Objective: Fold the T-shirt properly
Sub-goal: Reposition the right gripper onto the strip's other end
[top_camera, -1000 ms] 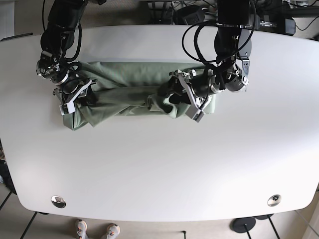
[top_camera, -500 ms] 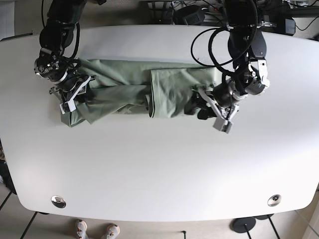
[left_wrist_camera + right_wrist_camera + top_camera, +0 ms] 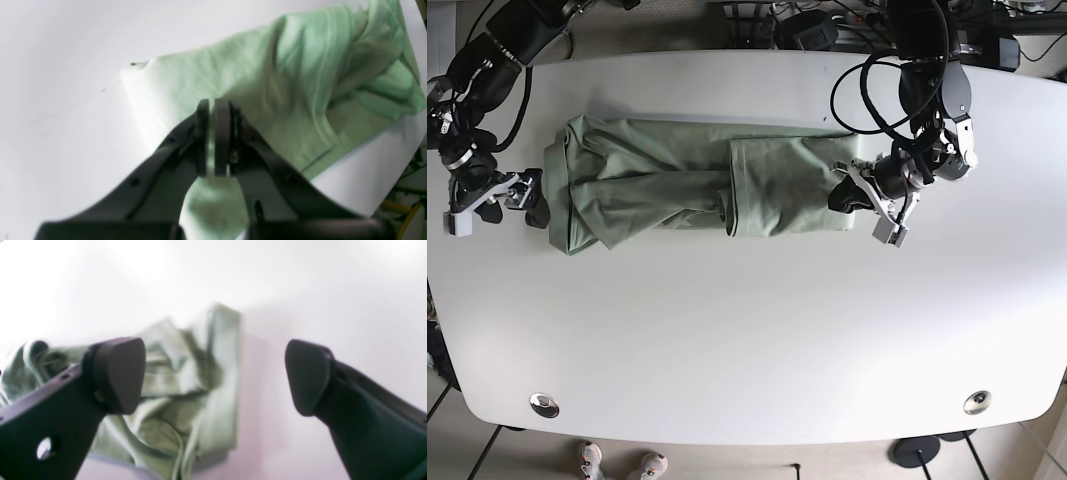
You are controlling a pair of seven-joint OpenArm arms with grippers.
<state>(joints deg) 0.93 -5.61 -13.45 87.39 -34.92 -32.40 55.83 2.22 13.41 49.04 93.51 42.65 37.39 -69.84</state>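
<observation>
Base view shows the green T-shirt [image 3: 697,190] lying as a long, rumpled band across the far half of the white desk [image 3: 757,340], stretched between the two hands. One end of it has been folded over into a flat rectangular panel, and that panel sits right against the left hand [image 3: 845,197]. The other end is bunched and creased, with its outer edge just beside the right hand [image 3: 515,195], which sits off the cloth over bare desk.

From the left wrist camera, the left hand [image 3: 213,136] has its two fingers pressed nearly together, with only a thin sliver between the pads [image 3: 222,133]. Pale green fabric [image 3: 267,86] lies directly under and ahead of the fingers, but I cannot tell whether any of it is pinched in that sliver. Beyond the fingertips the folded panel ends in a rounded corner on the desk [image 3: 60,66], and off to one side the cloth rises into deeper folds.

From the right wrist camera, the right hand [image 3: 213,376] is spread wide and holds nothing. The crumpled end of the shirt [image 3: 186,386] lies ahead of it, nearer one finger [image 3: 116,373], while the other finger hangs over bare desk [image 3: 300,290].
</observation>
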